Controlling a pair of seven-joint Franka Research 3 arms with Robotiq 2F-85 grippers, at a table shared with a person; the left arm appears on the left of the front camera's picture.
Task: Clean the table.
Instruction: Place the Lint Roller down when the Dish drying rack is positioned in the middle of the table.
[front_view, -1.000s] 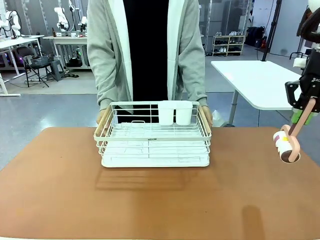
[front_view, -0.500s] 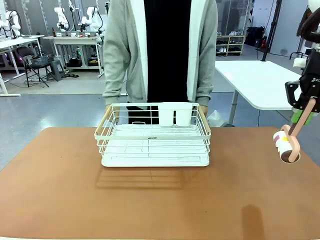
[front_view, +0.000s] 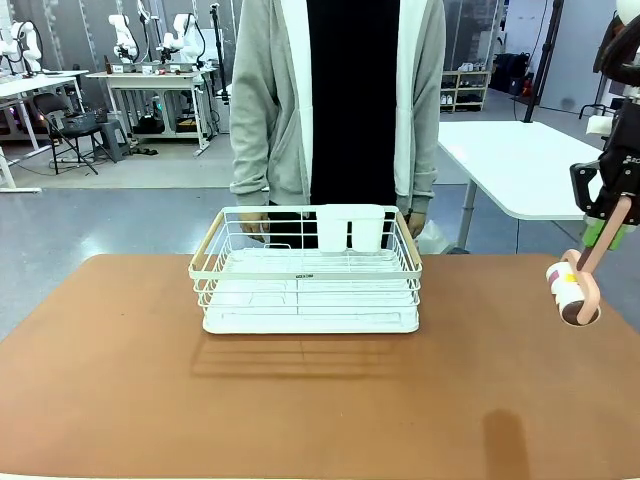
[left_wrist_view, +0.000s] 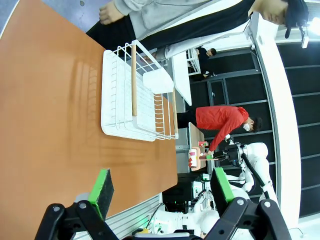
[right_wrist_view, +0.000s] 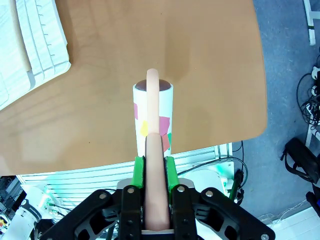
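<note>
A white wire rack (front_view: 305, 275) holding a white cup holder (front_view: 350, 226) stands well left of the hand. A person in a grey cardigan (front_view: 338, 100) waits behind it.

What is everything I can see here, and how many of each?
table: one, reddish-brown, spanning the foreground.
wire rack: one, white with wooden side handles, at the table's far middle, on a white tray.
cup holder: one, white, two compartments, on the rack's far rim.
lint roller: one, pinkish handle and white roll with coloured patches, held in the air over the table's right side.
white table: one, white top, behind on the right.
person: one, grey cardigan over black, standing at the far side behind the rack.
left gripper: one, black with green pads, open, above the table's edge.
right gripper: one, black with green pads, shut on the roller's handle.
</note>
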